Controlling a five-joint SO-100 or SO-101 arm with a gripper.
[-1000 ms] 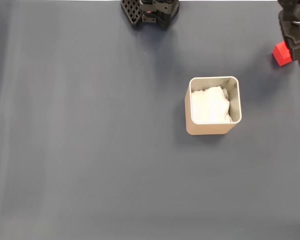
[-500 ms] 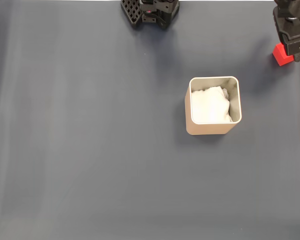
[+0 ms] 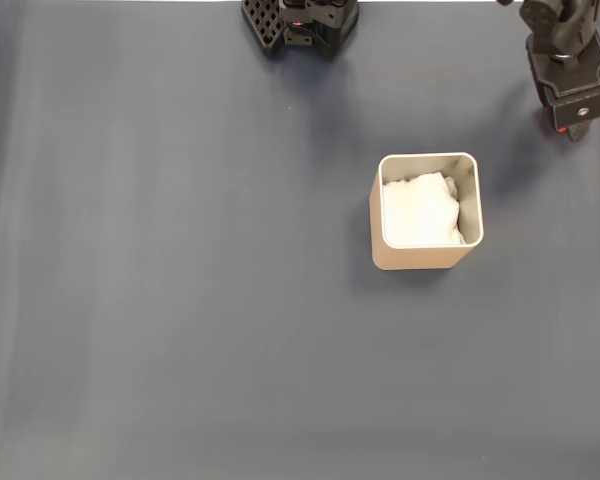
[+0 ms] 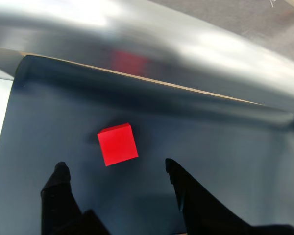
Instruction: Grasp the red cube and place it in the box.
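Wrist view: the claw (image 4: 115, 171) is spread wide, its two fingertips flanking but not touching the red cube (image 4: 117, 144), which rests on the dark tabletop (image 4: 225, 142). Fixed view: the box (image 3: 426, 211) holds white padding only. Grasp, carry and drop all remain undone.

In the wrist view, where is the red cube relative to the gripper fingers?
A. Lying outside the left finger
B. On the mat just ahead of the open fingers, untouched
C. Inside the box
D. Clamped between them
B. The wrist view shows the cube lying on the dark mat beyond the gripper, whose fingers stand apart and clear of it.
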